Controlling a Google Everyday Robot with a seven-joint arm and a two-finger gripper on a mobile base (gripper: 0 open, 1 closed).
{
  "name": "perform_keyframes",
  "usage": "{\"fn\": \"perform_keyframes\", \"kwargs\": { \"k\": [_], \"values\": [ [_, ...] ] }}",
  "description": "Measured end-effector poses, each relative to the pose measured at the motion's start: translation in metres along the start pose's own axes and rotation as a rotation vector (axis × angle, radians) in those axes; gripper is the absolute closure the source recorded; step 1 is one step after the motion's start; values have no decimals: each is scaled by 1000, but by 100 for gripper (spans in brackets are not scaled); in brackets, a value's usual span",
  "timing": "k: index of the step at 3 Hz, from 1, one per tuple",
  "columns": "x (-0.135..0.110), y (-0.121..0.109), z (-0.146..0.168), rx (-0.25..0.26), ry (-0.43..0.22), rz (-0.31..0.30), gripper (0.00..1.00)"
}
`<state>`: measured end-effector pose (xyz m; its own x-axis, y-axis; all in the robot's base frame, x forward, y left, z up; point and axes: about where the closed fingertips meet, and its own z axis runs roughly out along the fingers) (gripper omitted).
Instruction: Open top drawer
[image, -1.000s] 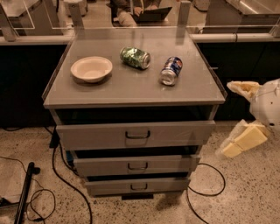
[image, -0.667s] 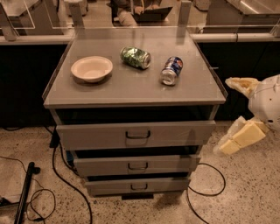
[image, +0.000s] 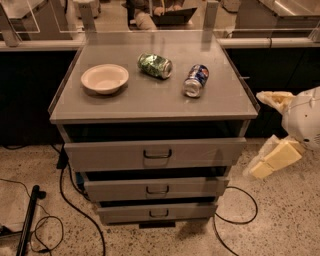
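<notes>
The top drawer (image: 115, 155) is the widest grey drawer of three, directly under the cabinet top. Its small dark loop handle (image: 157, 154) sits at the centre of the flat front. A dark gap shows above the front panel. My gripper (image: 268, 131) is to the right of the cabinet, at about the top drawer's height and apart from it. Its two cream fingers (image: 274, 98) are spread wide, one high and one low, with nothing between them. The white wrist (image: 304, 118) is behind them at the right edge.
On the grey cabinet top (image: 150, 102) are a cream bowl (image: 104, 78), a green can (image: 154, 65) and a blue can (image: 196, 79), both lying down. Two narrower drawers (image: 156, 189) sit below. Black cables (image: 65, 195) and a black pole (image: 27, 222) lie on the speckled floor.
My gripper has shifted slightly left toward the cabinet's right side. The drawers and the items on top have not moved.
</notes>
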<state>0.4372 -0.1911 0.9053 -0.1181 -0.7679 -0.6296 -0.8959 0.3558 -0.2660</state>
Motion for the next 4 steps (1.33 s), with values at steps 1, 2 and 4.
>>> {"fn": "perform_keyframes", "kwargs": {
  "k": [1,2,4],
  "values": [
    [19,3,34,-50,21,26,0],
    [39,4,70,-92,35,39,0],
    [68,2,125,-105,8,23,0]
  ]
}}
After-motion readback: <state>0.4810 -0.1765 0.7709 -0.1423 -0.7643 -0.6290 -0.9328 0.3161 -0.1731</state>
